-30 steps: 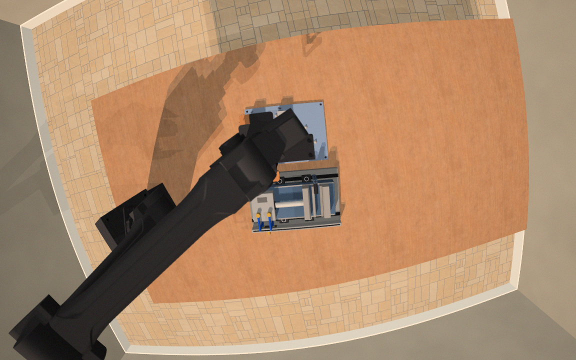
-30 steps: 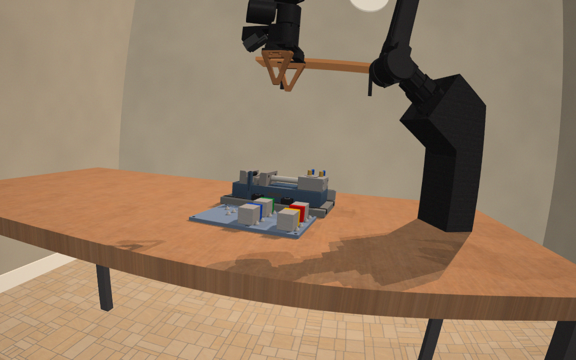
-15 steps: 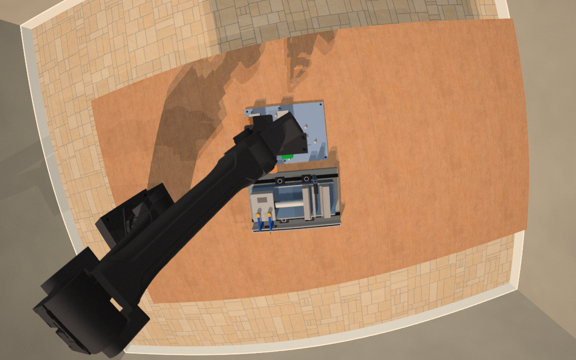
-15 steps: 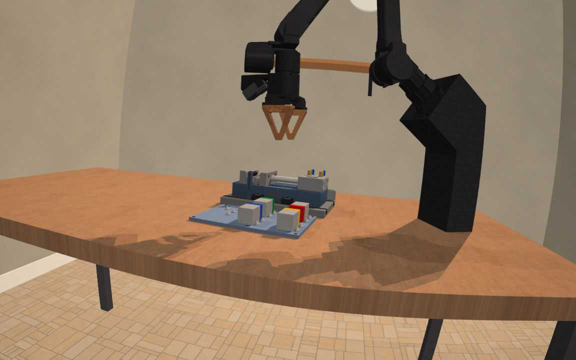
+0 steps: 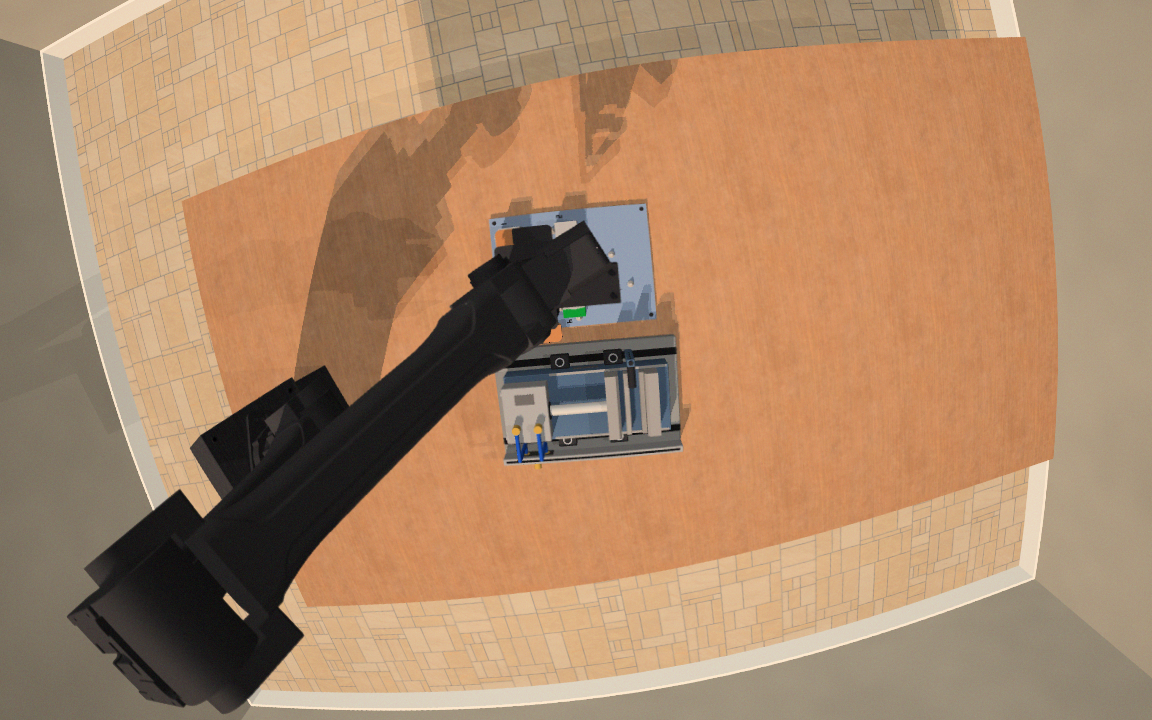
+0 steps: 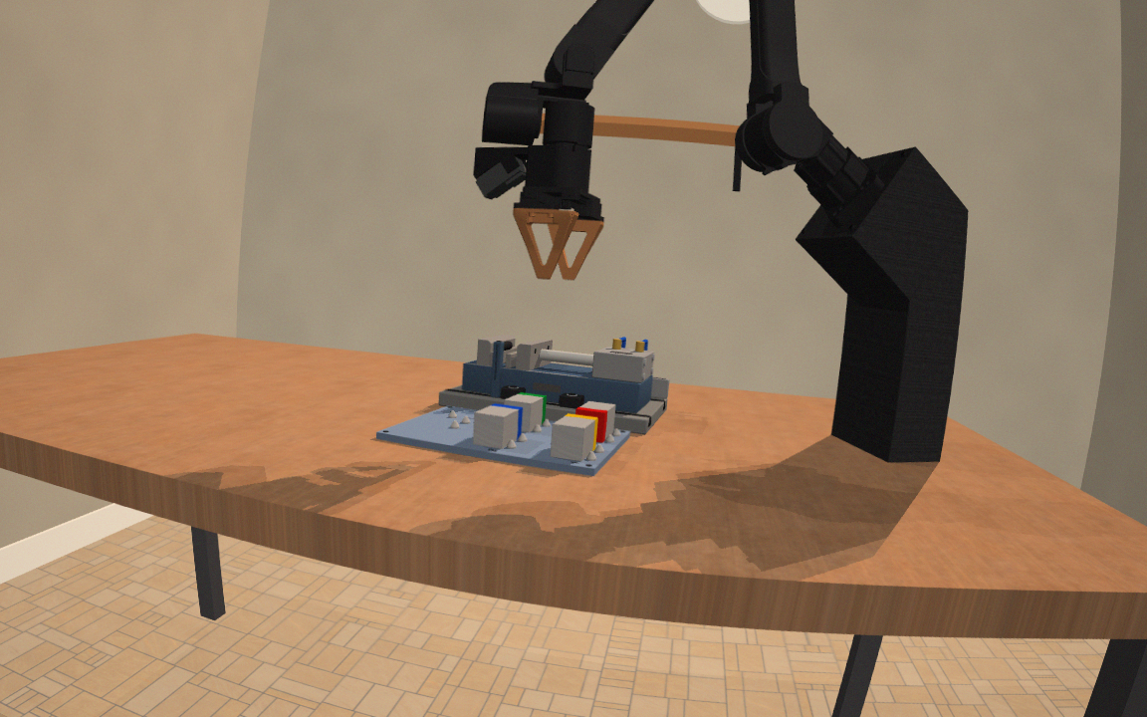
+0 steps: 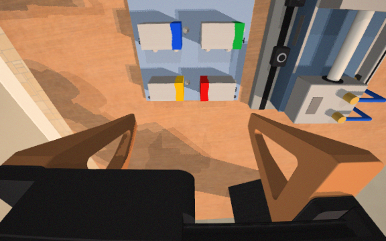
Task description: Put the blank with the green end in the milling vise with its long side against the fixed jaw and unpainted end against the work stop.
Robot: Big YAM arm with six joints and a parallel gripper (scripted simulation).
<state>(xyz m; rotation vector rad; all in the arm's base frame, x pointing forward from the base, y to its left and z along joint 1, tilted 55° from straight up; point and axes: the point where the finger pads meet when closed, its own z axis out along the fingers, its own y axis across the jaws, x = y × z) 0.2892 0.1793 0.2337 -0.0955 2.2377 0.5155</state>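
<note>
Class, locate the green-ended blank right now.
In the wrist view, the green-ended blank sits on the plate, right of the blue-ended blank, above the red-ended blank, nearest the vise.

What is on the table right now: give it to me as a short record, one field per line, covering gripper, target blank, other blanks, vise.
gripper: the gripper is open, holds nothing, hangs high above the plate
target blank: green-ended blank on the plate, in the row nearer the vise, untouched
other blanks: blue-ended blank, yellow-ended blank and red-ended blank, all on the plate, apart from each other
vise: milling vise beside the plate, no blank visible between its jaws
</note>
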